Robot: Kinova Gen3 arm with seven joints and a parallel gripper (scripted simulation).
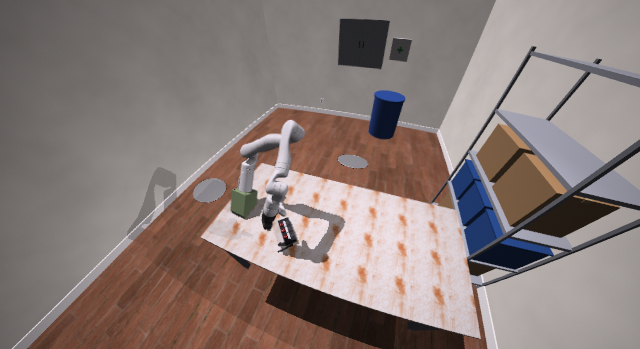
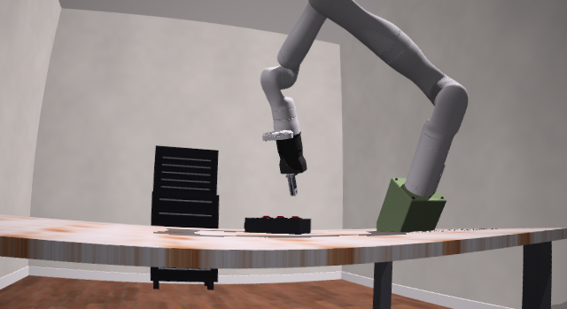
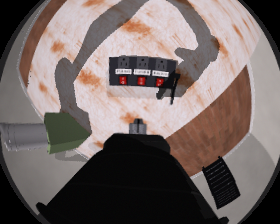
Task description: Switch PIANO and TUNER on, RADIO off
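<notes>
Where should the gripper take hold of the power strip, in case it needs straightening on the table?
Across its narrow width, coming straight down from above. The power strip is a low, long black bar lying flat, so its two long side walls are the opposed faces to pinch. Grip near one end, away from the red switches. The gripper is shut now and must open first.

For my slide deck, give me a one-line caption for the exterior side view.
Closed, empty gripper hangs tilted above the right end of the black power strip, which lies flat on the table.
</notes>
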